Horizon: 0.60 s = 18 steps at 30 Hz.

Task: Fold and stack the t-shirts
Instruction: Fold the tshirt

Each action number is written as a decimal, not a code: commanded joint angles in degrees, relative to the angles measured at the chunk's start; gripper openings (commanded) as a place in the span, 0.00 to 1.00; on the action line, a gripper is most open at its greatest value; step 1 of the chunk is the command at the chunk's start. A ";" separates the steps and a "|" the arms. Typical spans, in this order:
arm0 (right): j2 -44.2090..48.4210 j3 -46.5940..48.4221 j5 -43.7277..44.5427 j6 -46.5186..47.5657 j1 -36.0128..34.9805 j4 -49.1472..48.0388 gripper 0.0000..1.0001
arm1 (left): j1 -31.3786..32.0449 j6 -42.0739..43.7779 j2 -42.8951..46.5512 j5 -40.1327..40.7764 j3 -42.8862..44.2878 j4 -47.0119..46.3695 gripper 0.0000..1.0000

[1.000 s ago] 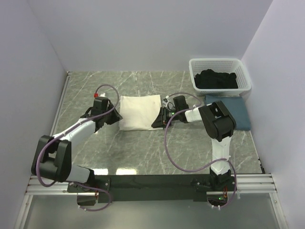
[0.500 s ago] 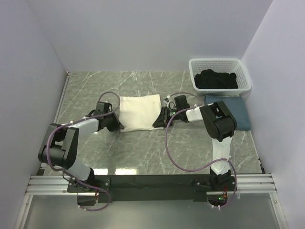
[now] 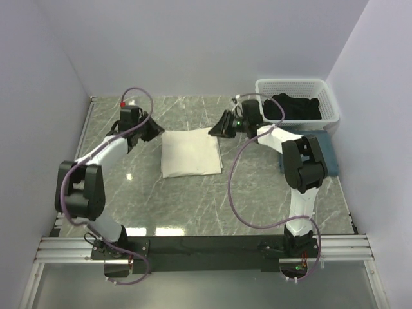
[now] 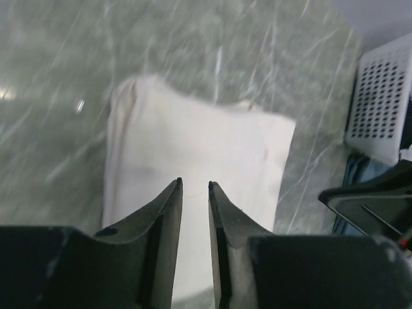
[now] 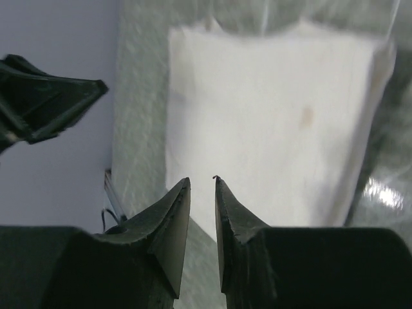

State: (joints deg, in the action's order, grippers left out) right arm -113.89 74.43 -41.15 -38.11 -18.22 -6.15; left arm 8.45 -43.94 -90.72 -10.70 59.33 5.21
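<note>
The folded cream-white cloth t-shirt (image 3: 191,153) lies in the middle of the grey marbled surface (image 3: 193,206), soft and light, probably best pinched at a thick folded edge, while the left end effector (image 4: 194,185) and the right end effector (image 5: 202,180) hang near its far corners, slightly parted and empty.

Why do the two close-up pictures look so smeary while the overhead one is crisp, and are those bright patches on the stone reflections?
Top view: sharp throughout, pale glare patches on the green marble table. Left wrist view: folded cream-white t-shirt and table streaked, likely motion blur; the left gripper is crisp. Right wrist view: same smearing, a glare spot at lower right, right gripper sharp.
</note>
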 commanded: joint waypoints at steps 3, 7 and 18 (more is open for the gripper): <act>-5.02 9.58 4.58 -6.96 1.87 -5.09 0.30 | -0.27 2.63 -12.26 -2.48 10.35 -6.71 0.28; -12.91 17.30 5.90 -9.35 2.40 -4.93 0.30 | -0.89 3.08 -19.13 -2.22 14.75 -8.29 0.26; -19.54 17.51 12.40 -10.06 2.84 -0.88 0.30 | -3.08 0.79 -29.78 -3.19 15.65 -10.22 0.23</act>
State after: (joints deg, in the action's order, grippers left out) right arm -135.28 92.47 -33.50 -48.64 -15.79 -8.05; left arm 6.11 -43.16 -119.52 -14.17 74.94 -3.95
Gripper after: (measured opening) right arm 0.299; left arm 0.235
